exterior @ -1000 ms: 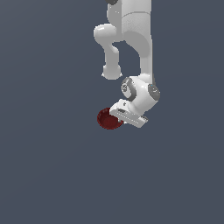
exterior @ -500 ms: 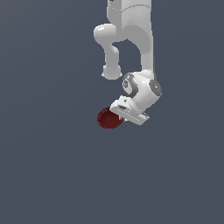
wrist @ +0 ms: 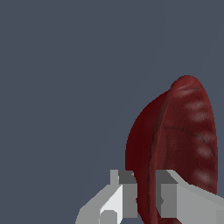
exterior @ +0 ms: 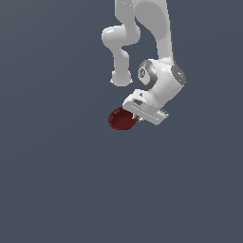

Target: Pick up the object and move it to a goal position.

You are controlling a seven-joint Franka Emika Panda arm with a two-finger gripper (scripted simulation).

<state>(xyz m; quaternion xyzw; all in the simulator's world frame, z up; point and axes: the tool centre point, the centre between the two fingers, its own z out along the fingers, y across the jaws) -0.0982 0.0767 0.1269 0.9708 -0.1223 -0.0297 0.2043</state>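
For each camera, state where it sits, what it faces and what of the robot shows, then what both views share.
Exterior view: off the arm, exact position unknown, facing the white arm whose gripper carries the dark red bowl against plain grey.
Wrist view: on the wrist, looking along the fingers at the bowl, seen edge-on with its rim between them.
Shared: the bowl, the gripper and the grey background.

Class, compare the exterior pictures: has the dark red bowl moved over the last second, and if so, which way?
Yes, slightly. The bowl, clamped by the gripper, has drifted a little toward the exterior view's right and upward; the plain background offers no fixed landmark, so this is judged against the frame alone.
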